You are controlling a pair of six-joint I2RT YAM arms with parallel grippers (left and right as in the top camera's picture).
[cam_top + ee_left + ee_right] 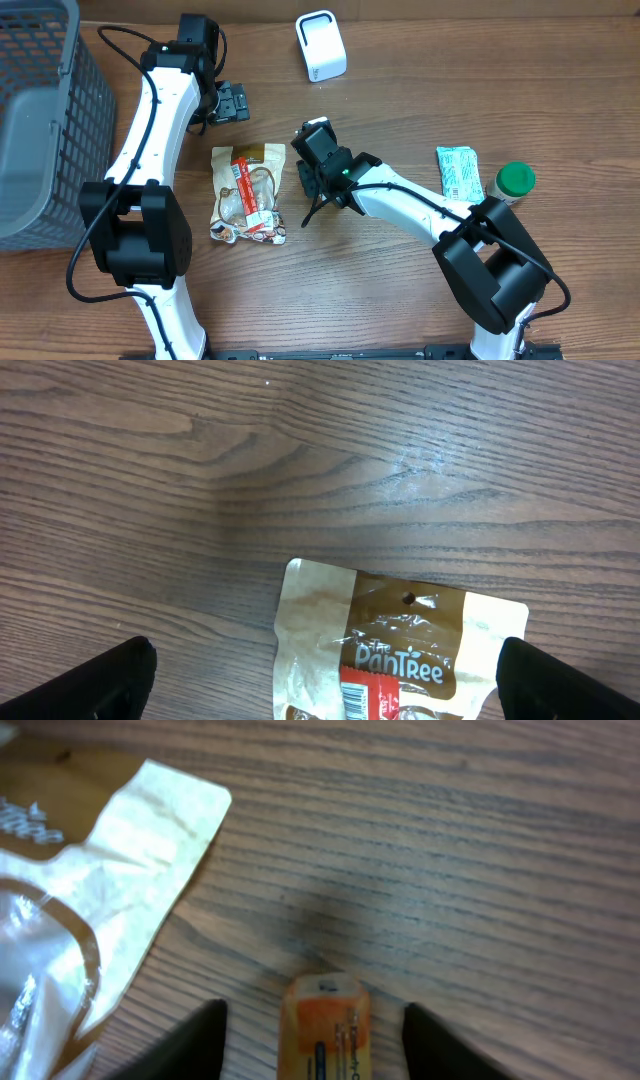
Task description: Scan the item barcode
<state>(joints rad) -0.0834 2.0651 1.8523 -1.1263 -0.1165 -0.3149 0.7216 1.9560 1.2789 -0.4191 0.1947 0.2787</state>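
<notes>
A small orange packet [325,1030] lies flat on the wooden table between the fingers of my right gripper [313,1012], with a gap on each side, so the gripper is open and not holding it. In the overhead view this gripper [308,182] hovers just right of a brown and white PanTree snack bag [247,193], whose barcode strip faces up. My left gripper [322,660] is wide open and empty above the bag's top edge [400,640]. Seen from overhead, the left gripper [232,102] sits at the back. The white scanner [321,45] stands at the far edge.
A grey mesh basket [40,120] fills the left side. A green and white packet [459,172] and a green-capped bottle [515,181] lie at the right. Bare wood lies between the scanner and the bag.
</notes>
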